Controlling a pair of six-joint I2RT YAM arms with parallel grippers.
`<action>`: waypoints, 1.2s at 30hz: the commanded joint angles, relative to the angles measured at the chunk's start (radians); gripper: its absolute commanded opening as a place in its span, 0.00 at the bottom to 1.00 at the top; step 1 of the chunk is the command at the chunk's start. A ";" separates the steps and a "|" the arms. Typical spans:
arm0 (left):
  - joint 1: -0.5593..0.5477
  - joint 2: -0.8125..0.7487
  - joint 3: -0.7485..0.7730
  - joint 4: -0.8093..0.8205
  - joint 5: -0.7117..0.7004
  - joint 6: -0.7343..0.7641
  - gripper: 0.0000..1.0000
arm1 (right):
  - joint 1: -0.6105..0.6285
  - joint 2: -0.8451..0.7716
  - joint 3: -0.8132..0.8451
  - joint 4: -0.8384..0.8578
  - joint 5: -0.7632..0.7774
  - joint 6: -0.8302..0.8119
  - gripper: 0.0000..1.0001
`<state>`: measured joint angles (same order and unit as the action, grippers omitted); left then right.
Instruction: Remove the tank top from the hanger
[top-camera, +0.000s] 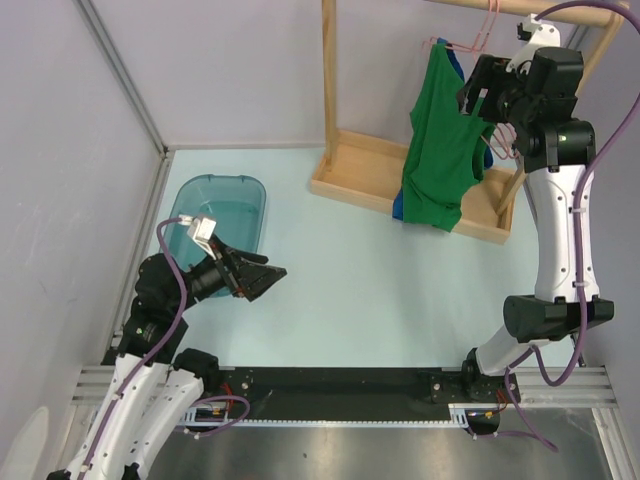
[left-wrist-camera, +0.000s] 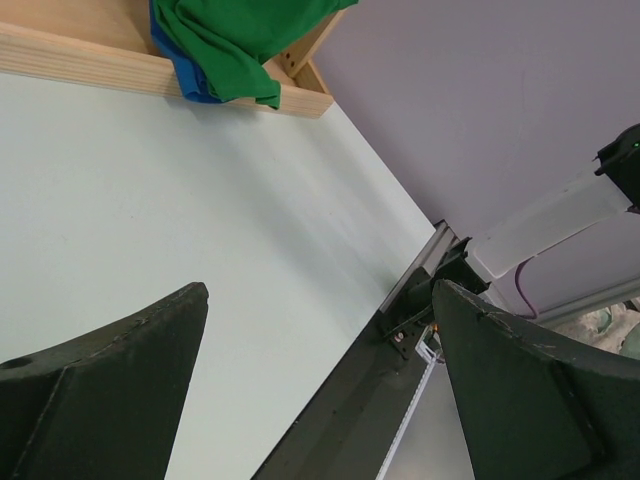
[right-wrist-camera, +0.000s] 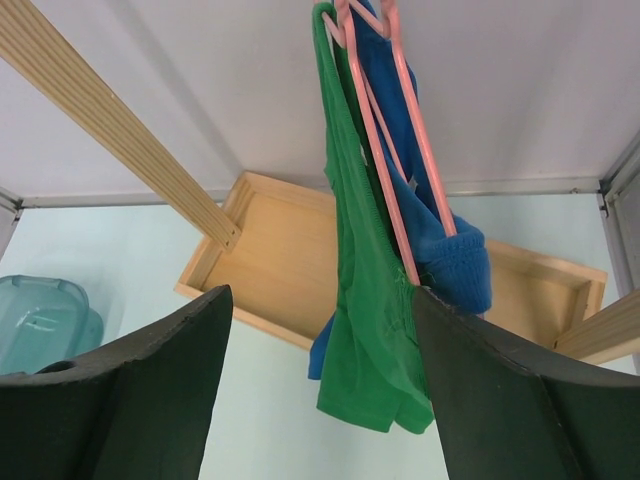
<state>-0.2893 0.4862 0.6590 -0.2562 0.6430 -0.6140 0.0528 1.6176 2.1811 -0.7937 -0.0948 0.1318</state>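
**Top view.** Green tank top (top-camera: 440, 150) hangs on a pink hanger (top-camera: 455, 46) from the top bar of a wooden rack (top-camera: 350, 165) at the far right of the surface (top-camera: 380, 290). Its hem droops onto the front edge of the rack's base. A blue garment (top-camera: 398, 208) shows behind the hem. Right claw (top-camera: 472, 95) is raised against the tank top's right side at shoulder height. Left claw (top-camera: 262, 278) hovers well above the surface near the left edge, jaws spread, holding nothing. A teal bin (top-camera: 215, 205) sits just behind it.

**Left wrist view.** Left claw (left-wrist-camera: 320, 400) is wide open over bare surface (left-wrist-camera: 150, 220). The tank top's hem (left-wrist-camera: 250, 40) and a blue edge (left-wrist-camera: 185, 70) lie over the rack base (left-wrist-camera: 100, 65) at top.

**Right wrist view.** Right claw (right-wrist-camera: 320, 330) has its jaws apart, not pinching. The tank top (right-wrist-camera: 360, 280) and hanger (right-wrist-camera: 385, 170) hang between them, cloth close against the right-hand finger (right-wrist-camera: 500, 400); contact unclear. The blue garment (right-wrist-camera: 440, 250) hangs on the same hanger, behind the green. Rack base (right-wrist-camera: 270, 260) lies below, bin (right-wrist-camera: 40, 320) at lower left.
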 joint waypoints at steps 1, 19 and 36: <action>0.007 -0.001 0.044 0.000 0.030 0.033 0.99 | 0.007 -0.007 0.016 0.025 0.010 -0.047 0.78; 0.007 0.028 0.036 0.006 0.040 0.025 0.99 | 0.036 0.100 0.057 0.082 0.067 -0.166 0.76; 0.007 0.064 0.039 0.029 0.055 0.020 0.99 | 0.091 0.120 0.172 0.097 0.093 -0.184 0.77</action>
<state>-0.2893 0.5423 0.6590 -0.2642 0.6678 -0.6014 0.1349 1.7748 2.2910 -0.7261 -0.0181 -0.0383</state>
